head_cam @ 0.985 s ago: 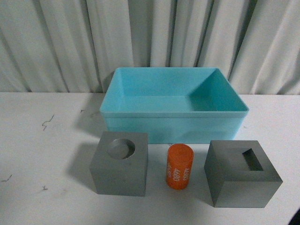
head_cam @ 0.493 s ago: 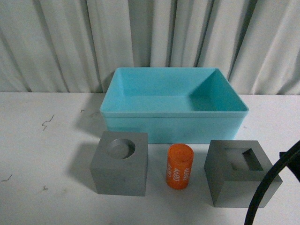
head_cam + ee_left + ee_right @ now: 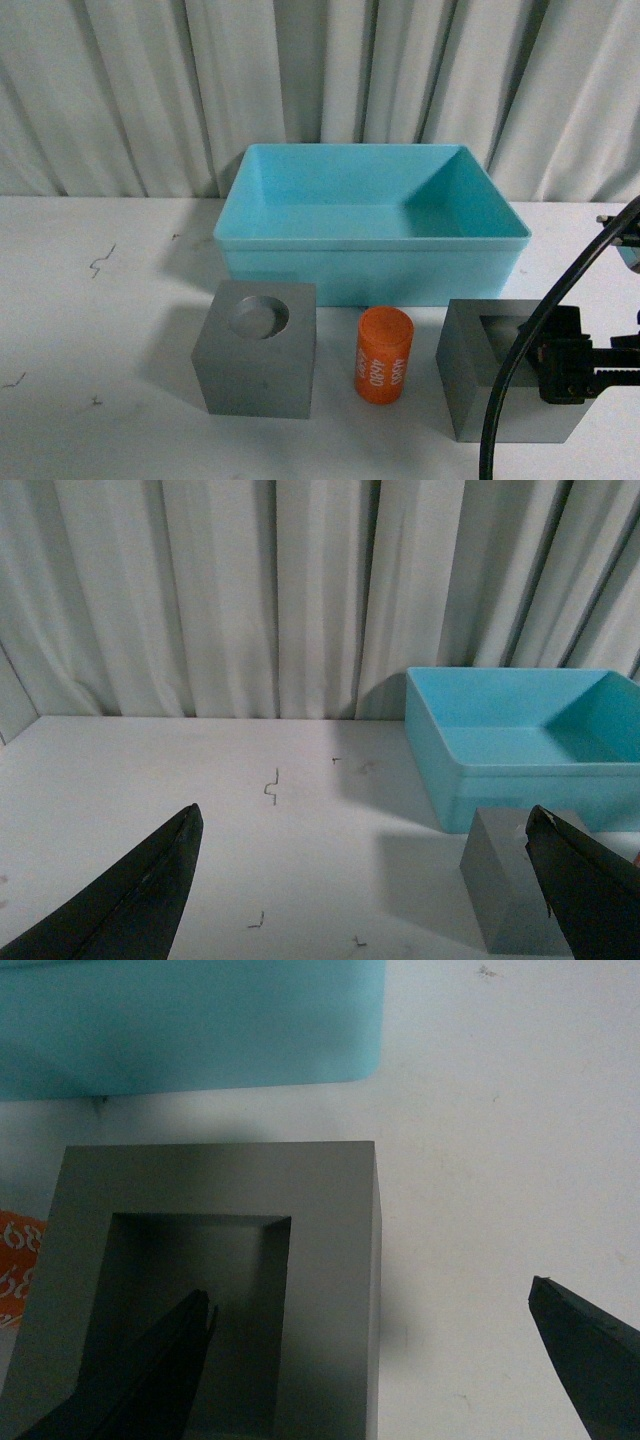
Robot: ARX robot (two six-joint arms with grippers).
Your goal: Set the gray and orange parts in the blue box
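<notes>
Near row: the right end effector (image 3: 370,1295) hung spread wide over the gray cube with the rectangular recess (image 3: 465,400), one finger above the recess, the other outside the cube's wall, gripping nothing. The step in hand was judged to be the approach for a first pickup. The next move called for lowering until the fingers straddled that wall, then closing. The left end effector (image 3: 362,815) was likewise spread and empty. The orange cylinder (image 3: 384,356) and the gray cube with the round recess (image 3: 258,365) stood alongside on the tabletop (image 3: 100,330). Behind them, the blue box (image 3: 370,268) held none of the parts.
</notes>
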